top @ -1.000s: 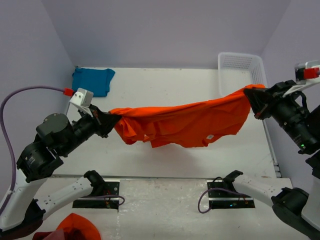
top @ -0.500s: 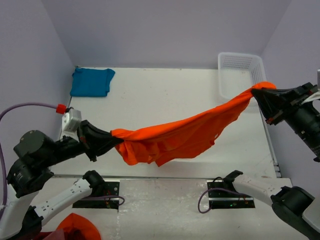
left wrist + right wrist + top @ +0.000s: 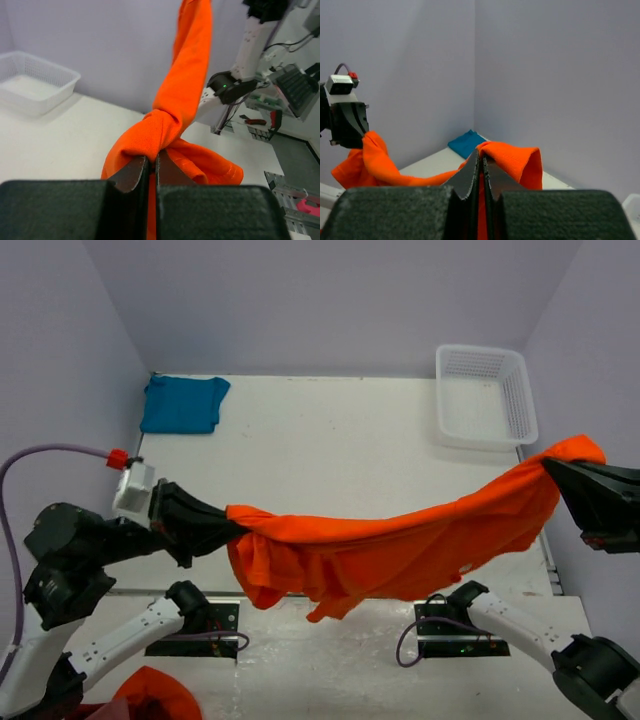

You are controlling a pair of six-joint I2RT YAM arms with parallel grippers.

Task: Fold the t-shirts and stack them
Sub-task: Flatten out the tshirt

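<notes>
1. Orange t-shirt (image 3: 390, 550): held in the air as a sagging rope across the lower half of the top view, from lower left up to mid-right. Its bunched middle droops over the near edge of the table (image 3: 330, 430), w/ loose folds hanging toward the arm bases.
2. Teal t-shirt (image 3: 183, 403): lies folded flat in the table's upper-left corner, well apart from the orange one.
3. Left claw (image 3: 225, 525): pinched tight on a wad of orange cloth at the shirt's left end. The wrist view shows the jaws together w/ fabric squeezed between them.
4. Right claw (image 3: 548, 475): clamped on the other end at the right edge of the frame, w/ a fold of cloth draped over its tips.
5. Handling (my read): light, soft cotton w/ no stiffness. It sags and twists under its own weight and won't hold a shape unless laid flat. Best taken by a corner or hem, e.g. shoulder seams or bottom corners, so it spreads. Both grips now look like bunched wads, so it prob. hangs as a rope, not a sheet.
6. Vs a second ago: the whole shirt has come toward the bottom of the frame. The left claw is lower, the right claw is lower and further right, and the white basket (image 3: 525, 405) at upper right is no longer overlapped by cloth. Sag is deeper.
</notes>
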